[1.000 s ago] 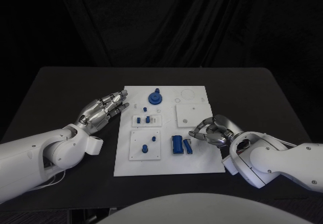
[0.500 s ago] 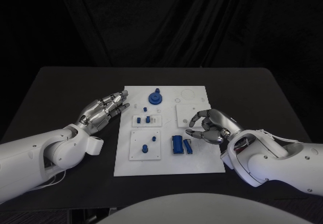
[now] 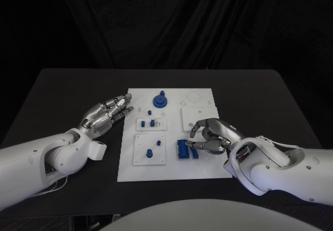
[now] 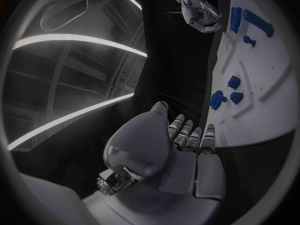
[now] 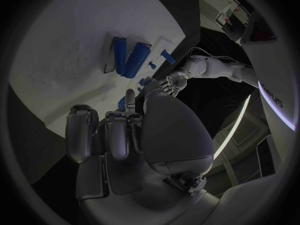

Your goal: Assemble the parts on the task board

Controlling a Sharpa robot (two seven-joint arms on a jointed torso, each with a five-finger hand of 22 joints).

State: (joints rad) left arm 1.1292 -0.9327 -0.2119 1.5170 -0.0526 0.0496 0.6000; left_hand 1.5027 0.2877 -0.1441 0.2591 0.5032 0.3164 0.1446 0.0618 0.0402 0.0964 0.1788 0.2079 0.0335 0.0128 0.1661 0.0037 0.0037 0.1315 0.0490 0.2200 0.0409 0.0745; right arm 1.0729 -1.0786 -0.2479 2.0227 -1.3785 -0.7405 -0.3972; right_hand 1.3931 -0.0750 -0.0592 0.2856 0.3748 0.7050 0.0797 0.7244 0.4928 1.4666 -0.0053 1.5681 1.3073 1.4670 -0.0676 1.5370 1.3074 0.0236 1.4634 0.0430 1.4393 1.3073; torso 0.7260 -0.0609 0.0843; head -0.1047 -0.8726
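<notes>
Silver fingers [image 3: 201, 126] of the right hand [image 3: 213, 135] curl loosely over the two long blue parts [image 3: 186, 148] lying side by side near the middle of the task board [image 3: 208, 171]; holding nothing, as far as I can tell. Judgement: the step is a pickup, so come down straight, pinch one part across its narrow sides and avoid nudging its neighbour (they lie almost touching). Left hand [image 3: 105, 114] hovers beside the board's edge, fingers together and empty. Right wrist view shows what the head view hides: clear board between fingers [image 5: 82, 130] and blue parts [image 5: 129, 57]. Left wrist view shows small pegs [image 4: 225, 92] standing proud.
</notes>
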